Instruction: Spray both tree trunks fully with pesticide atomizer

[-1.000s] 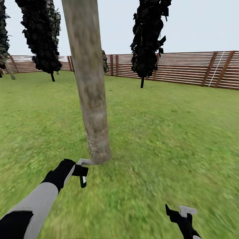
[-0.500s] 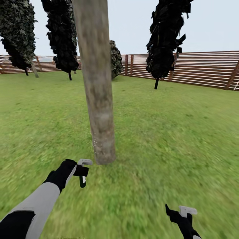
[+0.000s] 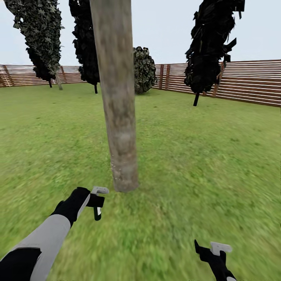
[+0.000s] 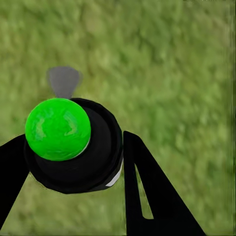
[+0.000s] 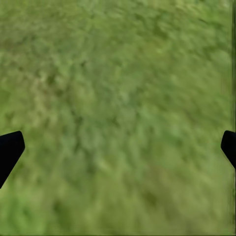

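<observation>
Green grass floor (image 3: pixel 203 156) stretches back to a brown slatted wooden fence (image 3: pixel 249 84), with a thick, pale grey-brown mottled tree trunk (image 3: pixel 118 101) rising just ahead of the robot and faint white pesticide specks (image 3: pixel 114 167) near its base. The left claw (image 3: pixel 97 203), close to the trunk's foot, grips the small black cylindrical pesticide atomizer (image 4: pixel 93 152) with a green cap. The right claw (image 3: pixel 212 249) hangs spread wide over bare grass, well apart.

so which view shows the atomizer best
The left wrist view: the atomizer sits close up between the left pincer's fingers, its green top visible. The head view shows it as a small dark bottle hanging from that pincer.
</observation>
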### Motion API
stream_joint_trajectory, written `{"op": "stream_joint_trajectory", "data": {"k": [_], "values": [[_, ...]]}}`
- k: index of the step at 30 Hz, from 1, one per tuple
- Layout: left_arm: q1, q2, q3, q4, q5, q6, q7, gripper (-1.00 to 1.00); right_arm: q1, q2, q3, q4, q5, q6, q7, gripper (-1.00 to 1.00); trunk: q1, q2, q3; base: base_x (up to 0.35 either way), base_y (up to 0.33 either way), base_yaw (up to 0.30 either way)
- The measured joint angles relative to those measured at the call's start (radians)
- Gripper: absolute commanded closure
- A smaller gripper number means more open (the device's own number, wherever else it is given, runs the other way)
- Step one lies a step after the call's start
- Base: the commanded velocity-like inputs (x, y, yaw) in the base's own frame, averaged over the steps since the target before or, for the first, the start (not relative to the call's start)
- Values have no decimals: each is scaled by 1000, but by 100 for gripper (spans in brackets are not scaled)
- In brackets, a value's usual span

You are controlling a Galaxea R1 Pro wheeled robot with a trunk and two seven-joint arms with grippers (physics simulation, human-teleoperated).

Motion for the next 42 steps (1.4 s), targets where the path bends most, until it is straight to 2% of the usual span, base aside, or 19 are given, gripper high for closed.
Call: {"op": "stream_joint_trajectory", "data": {"k": [9, 14, 16, 17, 18, 19, 20, 23, 24, 25, 27, 28, 29, 30, 31, 34, 38, 40, 42], "values": [[0, 0, 8, 0, -1, 0, 0, 100, 0, 0, 0, 0, 0, 0, 0, -100, 0, 0, 4, 0, -275, -246], [-2, -1, 18, -21, 0, 1, 1, 100, 0, 0, 0, 0, 0, 0, 0, -100, 0, 0, 5, 0, -49, -20], [-10, -16, 16, -43, 4, 8, 1, 100, 0, 0, 0, 0, 0, 0, 0, -100, 0, 0, 5, 0, -7, -3], [-15, -32, 15, -56, 5, 13, 2, 100, 0, 0, 0, 0, 0, 0, 0, -100, 0, 0, 5, 0, 0, 0], [-49, -58, 14, -72, 5, 62, 2, 100, 0, 0, 0, 0, 0, 0, 0, -100, 0, 0, 5, 0, 0, 0], [-80, -43, 33, -76, -9, 112, 0, 100, 0, 0, 0, 0, 0, 0, 0, -100, 0, 0, 5, 0, 0, 0], [-84, -17, 59, -76, -22, 119, -4, 100, 0, 0, 0, 0, 0, 0, 0, -100, 0, 0, 5, 0, 0, 0], [-88, 76, 109, -75, -7, 130, -11, 100, 0, 0, 1, 0, 0, 0, 0, -100, 0, 0, 5, 0, 0, 0], [-89, 98, 114, -75, -20, 130, -11, 100, 0, 0, 1, 0, 0, 0, 0, -100, 0, 0, 5, 0, 0, 0], [-88, 101, 115, -76, -2, 134, -12, 100, 0, 0, 1, 0, 0, 0, 0, -100, 0, 0, 5, 0, 0, 0], [-88, 95, 114, -76, 0, 136, -12, 100, 0, 0, 1, 0, 0, 0, 0, -100, 0, 0, 5, 0, 0, 0], [-88, 78, 113, -76, 7, 139, -13, 100, 0, 0, 1, 0, 0, 0, 0, -100, 0, 0, 5, 0, 0, 0], [-90, 42, 111, -78, 2, 145, -13, 100, 0, 0, 1, 0, 0, 0, 0, -100, 0, 0, 5, 0, 0, 0], [-103, 7, 111, -78, 16, 171, -13, 100, 0, 0, 1, 0, 0, 0, 0, -100, 0, 0, 5, 0, 0, 0], [-131, -31, 111, -79, 1, 210, -13, 100, 0, 0, 1, 0, 0, 0, 0, -100, 0, 0, 5, 0, 0, 0], [-155, -45, 110, -78, -6, 222, -12, 100, 0, 0, 1, 0, 0, 0, 0, -100, 0, 0, 5, 0, 0, 0], [-195, -24, 112, -78, -7, 262, -13, 100, 0, 0, 0, 0, 0, 0, 0, -100, 0, 0, 5, 0, 0, 0], [-222, 26, 117, -78, -17, 281, -27, 100, 0, 0, 0, 0, 0, 0, 0, -100, 0, 0, 5, 0, 0, 0], [-240, 55, 117, -76, -8, 285, -61, 100, 0, 0, 0, 0, 0, 0, 0, -100, 0, 0, 5, 0, 0, 0]]}}
